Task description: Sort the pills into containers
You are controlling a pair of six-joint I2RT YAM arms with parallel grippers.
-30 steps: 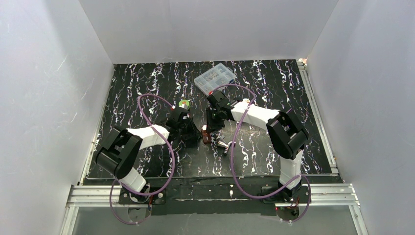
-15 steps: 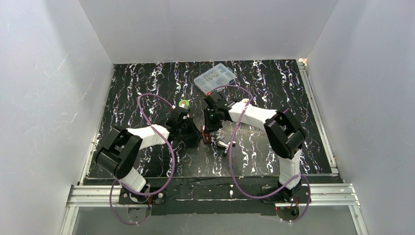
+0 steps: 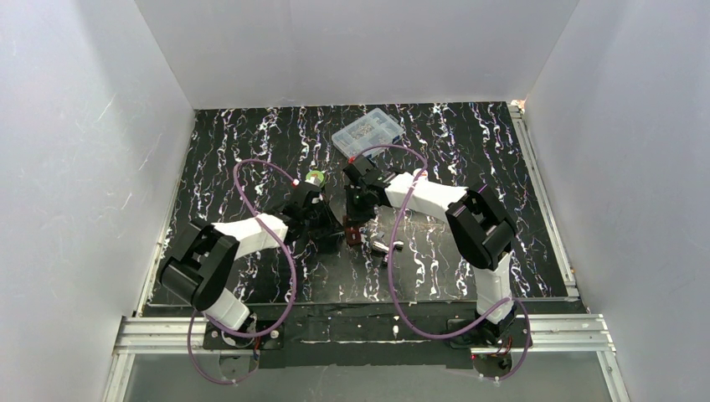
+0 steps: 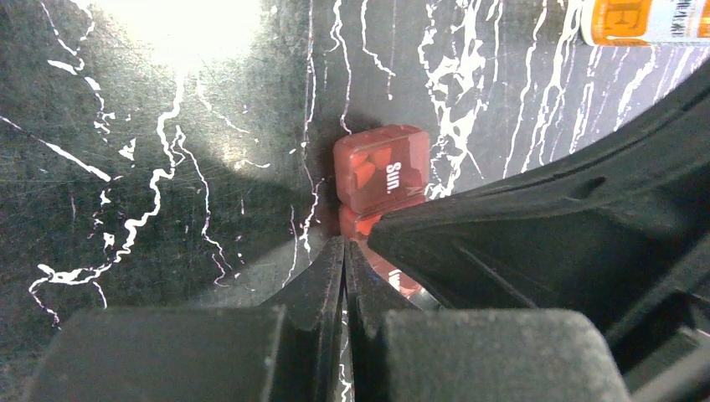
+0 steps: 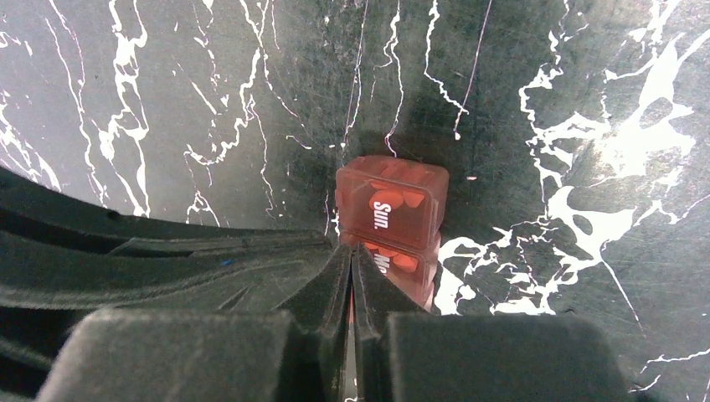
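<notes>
A red translucent pill box [image 3: 353, 235] with day labels lies mid-table; it shows in the left wrist view [image 4: 381, 167] and the right wrist view [image 5: 392, 201] with red pills inside. My left gripper [image 3: 333, 224] [image 4: 345, 251] is shut, its tips against the box's left side. My right gripper [image 3: 355, 219] [image 5: 352, 260] is shut, its tips against the box from behind. The two grippers touch or nearly touch each other. The dark bottle with the green cap [image 3: 315, 177] stands just behind the left gripper. The amber bottle with the white cap [image 3: 383, 248] [image 4: 645, 21] lies on its side right of the box.
A clear compartment box [image 3: 368, 131] with small items sits at the back centre of the black marbled mat [image 3: 251, 142]. Purple cables loop over both arms. White walls enclose the table on three sides.
My right gripper has shifted left and closer over the pill box. My left gripper has edged slightly left, away from the box. The bottles have not moved.
</notes>
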